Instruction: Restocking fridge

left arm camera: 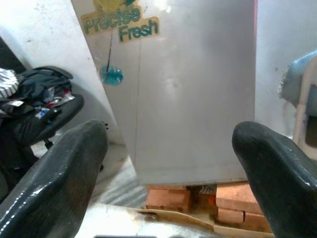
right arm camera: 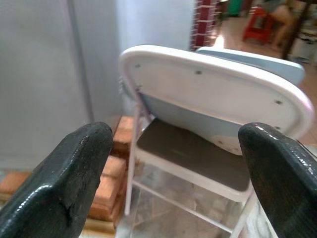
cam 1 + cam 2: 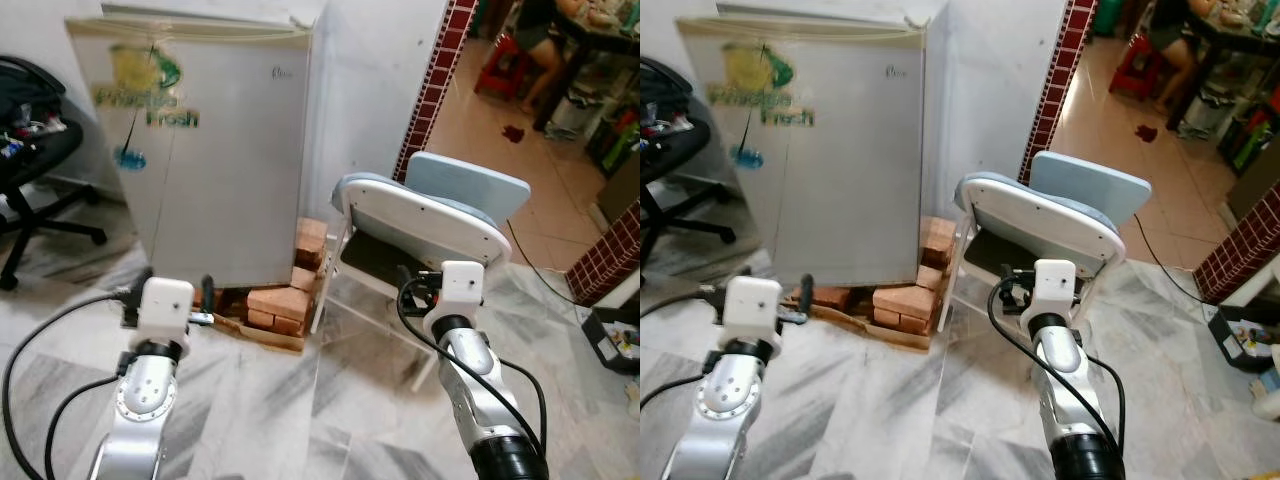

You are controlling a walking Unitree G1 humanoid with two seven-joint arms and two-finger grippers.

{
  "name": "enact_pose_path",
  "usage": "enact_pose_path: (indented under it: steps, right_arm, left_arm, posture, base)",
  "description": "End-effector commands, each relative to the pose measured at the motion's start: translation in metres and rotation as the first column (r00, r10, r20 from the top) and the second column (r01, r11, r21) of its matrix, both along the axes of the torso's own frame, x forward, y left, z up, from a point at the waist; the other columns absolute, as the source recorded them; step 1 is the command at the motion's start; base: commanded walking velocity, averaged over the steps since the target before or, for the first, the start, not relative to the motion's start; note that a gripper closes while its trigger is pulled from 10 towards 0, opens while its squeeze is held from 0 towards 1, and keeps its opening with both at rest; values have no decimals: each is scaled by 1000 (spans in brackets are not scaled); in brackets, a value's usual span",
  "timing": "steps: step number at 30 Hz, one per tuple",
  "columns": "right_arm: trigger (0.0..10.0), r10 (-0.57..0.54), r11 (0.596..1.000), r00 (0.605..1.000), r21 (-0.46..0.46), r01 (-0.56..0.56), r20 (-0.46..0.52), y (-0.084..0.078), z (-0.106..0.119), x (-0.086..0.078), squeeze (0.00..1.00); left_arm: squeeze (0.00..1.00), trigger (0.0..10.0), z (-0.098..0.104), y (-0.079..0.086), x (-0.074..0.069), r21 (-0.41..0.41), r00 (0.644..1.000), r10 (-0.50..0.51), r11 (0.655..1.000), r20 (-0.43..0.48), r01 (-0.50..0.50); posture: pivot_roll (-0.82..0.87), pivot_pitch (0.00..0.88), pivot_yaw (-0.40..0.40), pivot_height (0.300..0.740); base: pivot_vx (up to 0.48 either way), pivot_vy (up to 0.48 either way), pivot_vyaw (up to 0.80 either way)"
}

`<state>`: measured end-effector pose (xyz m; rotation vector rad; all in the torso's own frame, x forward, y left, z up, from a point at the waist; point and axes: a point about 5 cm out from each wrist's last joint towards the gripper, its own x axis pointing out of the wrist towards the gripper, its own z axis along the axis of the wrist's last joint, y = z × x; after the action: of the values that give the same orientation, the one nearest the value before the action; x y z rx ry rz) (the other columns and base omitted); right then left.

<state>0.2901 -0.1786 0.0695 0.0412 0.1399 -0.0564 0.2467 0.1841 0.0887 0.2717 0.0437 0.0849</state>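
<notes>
A small silver fridge [image 3: 210,160] with a "Precise Fresh" sticker stands straight ahead, its door closed, raised on red bricks [image 3: 285,300]. My left gripper [image 3: 172,288] is held low in front of the fridge's bottom edge, a short way off. In the left wrist view the left gripper [image 1: 168,163] is open, its two black fingers [image 1: 64,173] wide apart and empty, with the fridge door [image 1: 193,89] between them. My right gripper [image 2: 173,153] is open and empty too, facing a white and pale blue folding chair [image 2: 213,84] to the right of the fridge.
The folding chair [image 3: 430,210] stands close beside the fridge. A black office chair [image 3: 30,150] piled with clothes is at the left. A red-tiled pillar [image 3: 435,80] edges a doorway; beyond it a person [image 3: 540,40] sits by a red stool [image 3: 500,65]. The marble floor lies before me.
</notes>
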Motion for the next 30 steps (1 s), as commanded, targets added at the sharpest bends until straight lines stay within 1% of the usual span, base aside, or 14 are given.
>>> enact_pose_path:
  steps: [1, 3, 6, 8, 12, 14, 18, 30]
  right_arm:
    - [10000, -53, 998, 998, 30, 53, 13, -11, 1, -3, 0]
    - [10000, -57, 998, 998, 38, 56, 23, -11, 0, -5, 0]
    - [10000, -41, 998, 999, 46, 41, -2, -6, -4, -7, 0]
    - [10000, -38, 998, 999, 56, 38, -2, -4, -4, -7, 0]
    - [10000, -36, 998, 999, 51, 36, -1, -4, -4, -7, 0]
    - [10000, -45, 998, 999, 49, 46, -11, -8, -7, -9, 0]
    - [10000, -53, 997, 999, 53, 53, -9, -10, -6, -8, 0]
    - [10000, -38, 998, 999, 48, 38, 8, -6, -4, -3, 0]
  left_arm:
    - [0, 10000, 0, -7, 1, -27, 1000, -9, 1000, 3, 9]
    - [0, 10000, -3, -10, 0, -27, 1000, -24, 999, -8, 23]
    - [0, 10000, -4, -12, -1, -30, 999, -43, 999, -11, 43]
    - [0, 10000, -5, -12, -1, -26, 999, -45, 999, -13, 45]
    - [0, 10000, -5, -14, 0, -38, 998, -57, 998, -18, 56]
    - [0, 10000, -5, -14, 0, -40, 998, -57, 998, -15, 56]
    - [0, 10000, -7, -10, -2, -43, 999, -37, 998, -14, 36]
    - [0, 10000, -6, -11, 2, -49, 999, -52, 997, -3, 51]
  posture:
    - [107, 0, -47, 740]
    - [104, 0, -47, 740]
    - [103, 0, -48, 740]
    - [105, 0, -50, 740]
    - [112, 0, -61, 740]
    - [114, 0, -63, 740]
    - [108, 0, -59, 740]
    - [99, 0, -52, 740]
  base:
    - [0, 480, 0]
    - [0, 480, 0]
    - [0, 480, 0]
    - [0, 480, -469]
    - [0, 480, -800]
    - [0, 480, -800]
    - [0, 480, -800]
    - [0, 480, -800]
